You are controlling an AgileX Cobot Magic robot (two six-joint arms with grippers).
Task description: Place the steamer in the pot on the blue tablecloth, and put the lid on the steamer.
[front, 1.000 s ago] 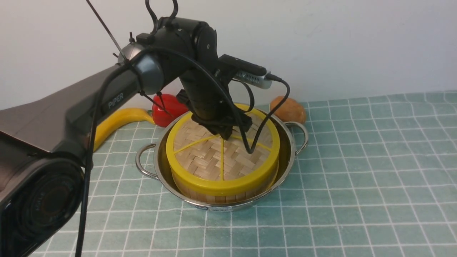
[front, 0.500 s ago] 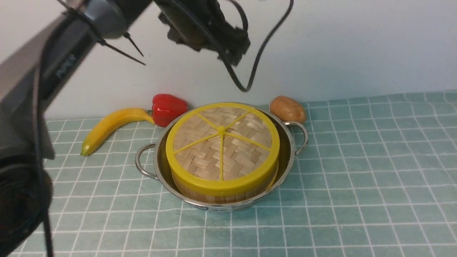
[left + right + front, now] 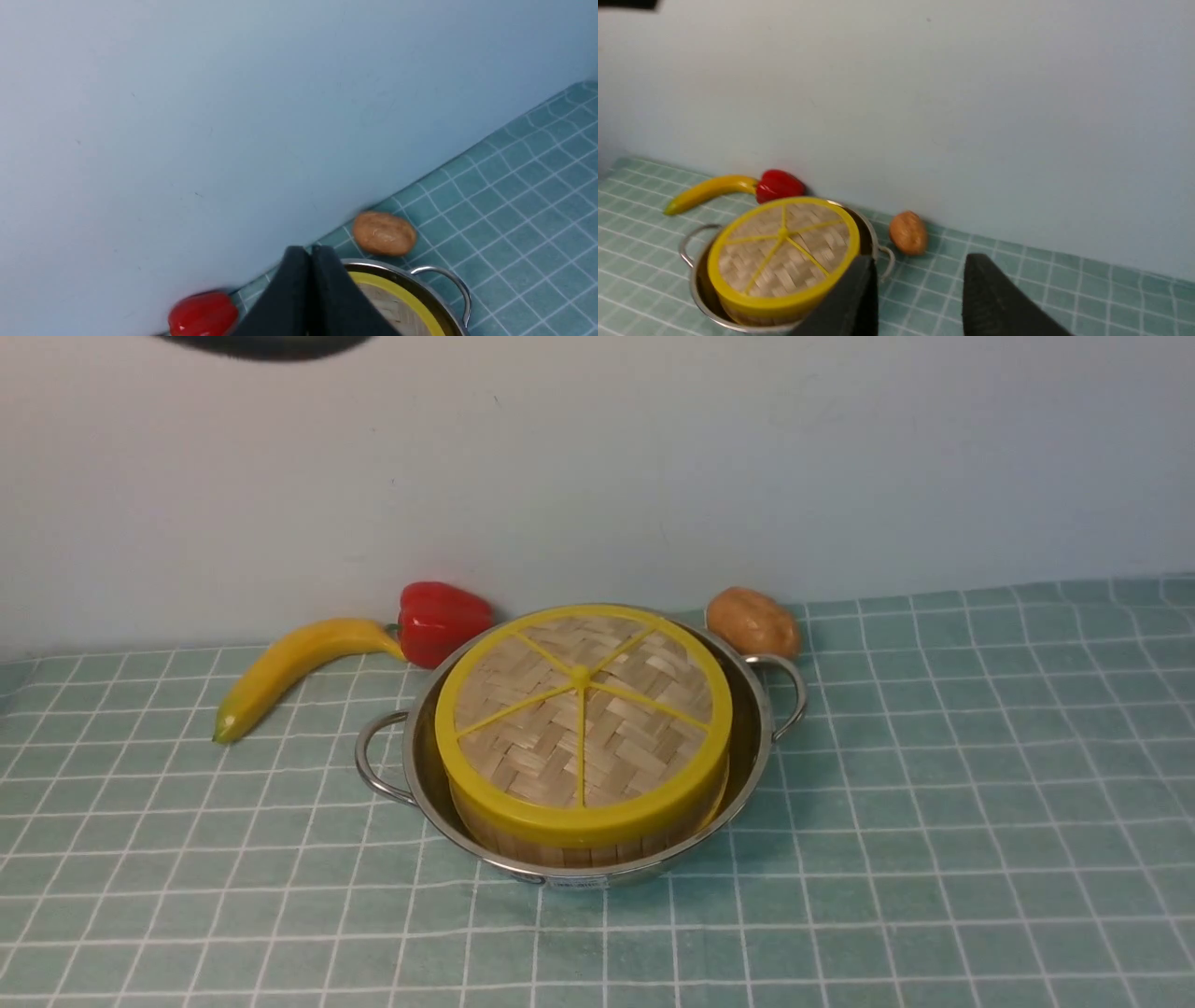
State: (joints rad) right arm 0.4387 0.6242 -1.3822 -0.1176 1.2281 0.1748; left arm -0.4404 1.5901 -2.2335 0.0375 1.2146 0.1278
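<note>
The shiny pot stands on the blue tablecloth. Inside it sits the steamer, its wooden wall showing under the lid. The woven lid with its yellow spokes lies flat on top. In the left wrist view my left gripper is shut with nothing in it, high above the pot's far rim. In the right wrist view my right gripper is open and empty, well away from the lid on its right side.
A banana and a red pepper lie behind the pot at its left. A potato lies behind its right handle. A pale wall closes the back. A dark sliver of the left arm shows at the top edge.
The left arm has lifted off the lid and risen almost wholly out of the front view. Lid, steamer and pot have stayed in place.
</note>
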